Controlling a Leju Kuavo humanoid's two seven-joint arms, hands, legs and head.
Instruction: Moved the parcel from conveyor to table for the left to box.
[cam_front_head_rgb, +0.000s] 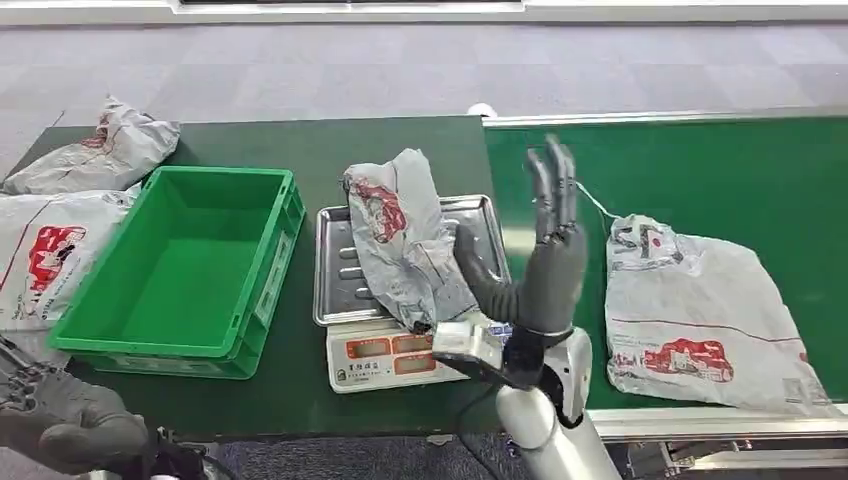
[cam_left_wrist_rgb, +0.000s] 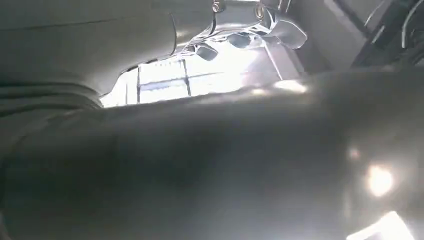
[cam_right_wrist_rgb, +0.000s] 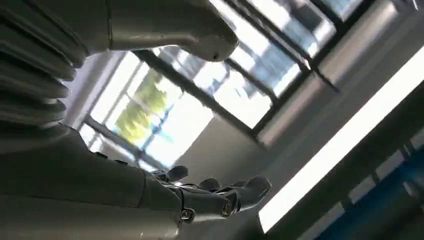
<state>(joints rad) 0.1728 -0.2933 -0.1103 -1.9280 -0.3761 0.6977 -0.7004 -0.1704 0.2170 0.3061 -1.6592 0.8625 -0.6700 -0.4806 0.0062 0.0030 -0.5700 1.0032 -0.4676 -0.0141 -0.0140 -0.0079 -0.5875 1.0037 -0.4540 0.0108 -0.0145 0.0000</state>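
The right hand (cam_front_head_rgb: 548, 262) is raised with fingers spread, released, holding nothing. The grey parcel (cam_front_head_rgb: 405, 240) lies on the scale tray (cam_front_head_rgb: 475, 215), touching it, at the hand's 9 o'clock, its long axis running 11-to-5. The green crate (cam_front_head_rgb: 180, 262) stands just beside the scale on the counter (cam_front_head_rgb: 300, 140). The left hand (cam_front_head_rgb: 60, 420), low at the counter's near edge, is nearer the crate; its state cannot be told. A second parcel (cam_front_head_rgb: 700, 310) rests on the conveyor (cam_front_head_rgb: 720, 165).
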